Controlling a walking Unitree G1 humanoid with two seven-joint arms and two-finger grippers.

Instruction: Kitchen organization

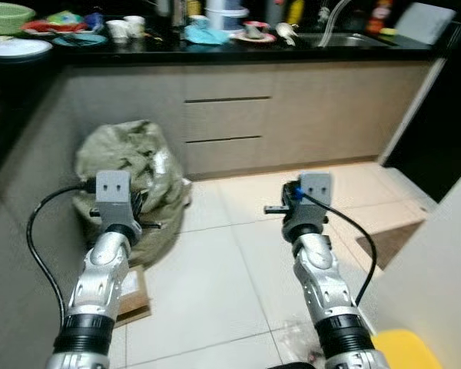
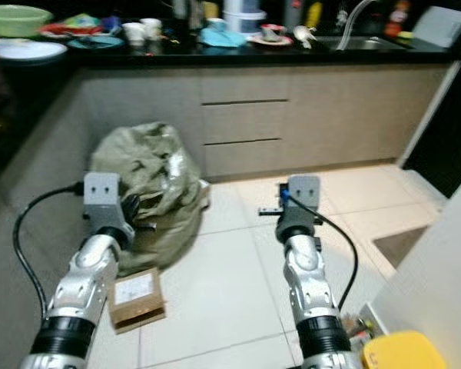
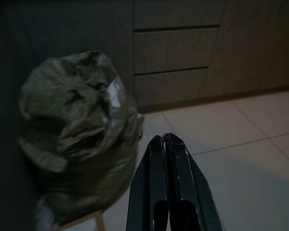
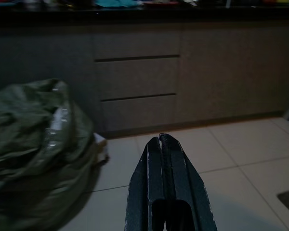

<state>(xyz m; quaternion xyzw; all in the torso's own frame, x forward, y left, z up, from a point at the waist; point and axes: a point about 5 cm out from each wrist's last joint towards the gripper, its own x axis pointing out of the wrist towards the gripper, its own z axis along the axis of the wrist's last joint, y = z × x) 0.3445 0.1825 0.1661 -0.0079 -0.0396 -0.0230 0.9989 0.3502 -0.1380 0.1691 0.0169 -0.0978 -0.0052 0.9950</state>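
Left eye view looks down from the robot's head across a tiled kitchen floor toward a dark counter above beige drawers. Both silver arms reach forward at about the same height, only the right one over bare tile. The left gripper has its two black fingers pressed together, pinching nothing. The right gripper is likewise pressed together and empty.

The work appears not yet begun, with the robot well apart from the counter. One likely risk is the bulky olive-green sack slumped on the floor against the cabinet corner, just ahead of the left arm; walking forward could snag that arm or its trailing black cable on the crumpled fabric. A small cardboard box lies on the tile just beside the sack, near the robot's path, and could be kicked or stepped on. A yellow object sits low by the right arm, too cropped to identify.

The things to organize sit crowded along the counter: a green bowl and a white plate at the left end, white cups, a teal cloth and a small dish toward the sink. They look packed close together, so a reach for one could knock a neighbour. Details are blurred.
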